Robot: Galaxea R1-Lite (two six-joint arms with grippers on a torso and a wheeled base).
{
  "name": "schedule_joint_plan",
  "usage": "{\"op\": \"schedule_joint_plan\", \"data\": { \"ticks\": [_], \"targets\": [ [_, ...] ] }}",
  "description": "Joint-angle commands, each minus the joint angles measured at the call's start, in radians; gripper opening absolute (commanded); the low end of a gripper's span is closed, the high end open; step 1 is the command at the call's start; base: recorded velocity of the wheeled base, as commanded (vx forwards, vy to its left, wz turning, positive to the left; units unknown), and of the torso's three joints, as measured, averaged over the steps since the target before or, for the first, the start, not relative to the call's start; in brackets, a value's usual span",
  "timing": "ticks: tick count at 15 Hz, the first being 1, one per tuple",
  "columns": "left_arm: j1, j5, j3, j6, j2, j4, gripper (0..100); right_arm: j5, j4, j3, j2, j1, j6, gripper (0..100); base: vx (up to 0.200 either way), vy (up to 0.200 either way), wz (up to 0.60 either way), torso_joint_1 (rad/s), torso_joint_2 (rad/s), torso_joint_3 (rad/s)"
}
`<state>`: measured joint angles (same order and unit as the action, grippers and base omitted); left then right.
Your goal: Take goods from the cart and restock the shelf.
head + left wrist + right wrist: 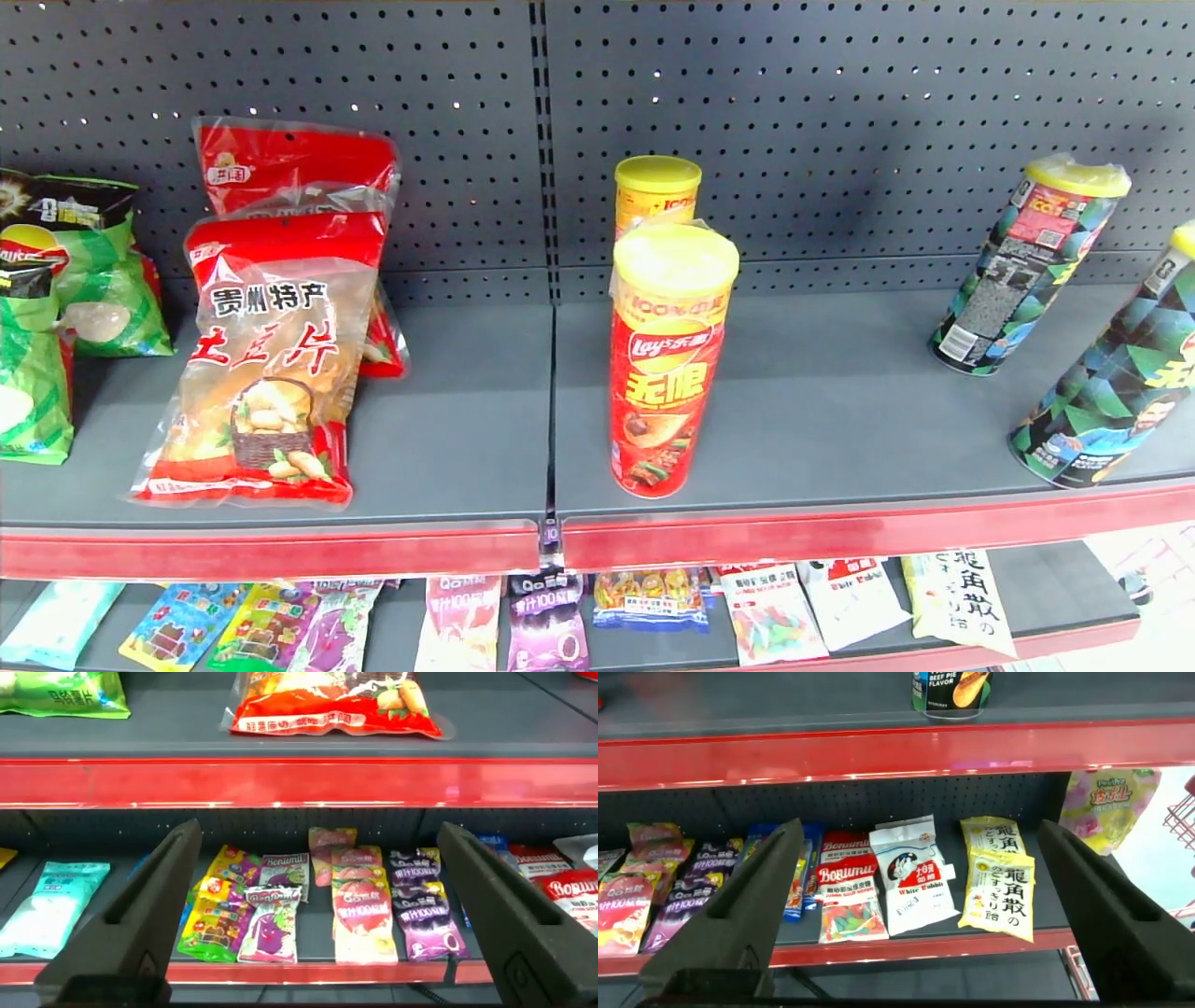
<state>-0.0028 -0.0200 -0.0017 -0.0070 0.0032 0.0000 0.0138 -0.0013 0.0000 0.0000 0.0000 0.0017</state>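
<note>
Now facing the shelf (822, 411) — red can (665, 373) upright.
My left claw (318, 835) and right claw (922, 831) gape wide before lower snack bags (360, 924).

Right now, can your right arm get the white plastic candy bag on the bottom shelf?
Probably yes. The open right gripper faces the white plastic candy bag on the lower shelf, and nothing stands between them.

A perforated grey back panel (840, 112) rises behind, and candy packets (364, 905) lie in rows below.
</note>
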Motion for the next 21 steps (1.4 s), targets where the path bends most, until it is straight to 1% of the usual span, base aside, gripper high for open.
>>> {"op": "schedule_joint_plan", "data": {
  "ticks": [1, 5, 8, 21],
  "targets": [
    [0.001, 0.000, 0.000, 0.001, -0.003, 0.000, 100, 0.000, 0.000, 0.000, 0.000, 0.000, 0.000, 100, 0.000, 0.000, 0.00, 0.000, 0.00, 0.000],
    [0.000, 0.000, 0.000, -0.001, -0.003, 0.000, 100, 0.000, 0.000, 0.000, 0.000, 0.000, 0.000, 100, -0.200, 0.000, 0.00, 0.013, 0.00, 0.002],
    [0.000, 0.002, 0.000, 0.001, -0.003, 0.000, 100, 0.000, 0.000, 0.000, 0.000, 0.000, -0.003, 100, 0.000, 0.000, 0.00, 0.000, 0.00, 0.000],
    [0.000, 0.000, 0.000, -0.001, -0.003, 0.000, 100, 0.000, 0.000, 0.000, 0.000, 0.000, -0.003, 100, 0.000, -0.200, 0.00, 0.004, 0.00, 0.003]
  ]
}}
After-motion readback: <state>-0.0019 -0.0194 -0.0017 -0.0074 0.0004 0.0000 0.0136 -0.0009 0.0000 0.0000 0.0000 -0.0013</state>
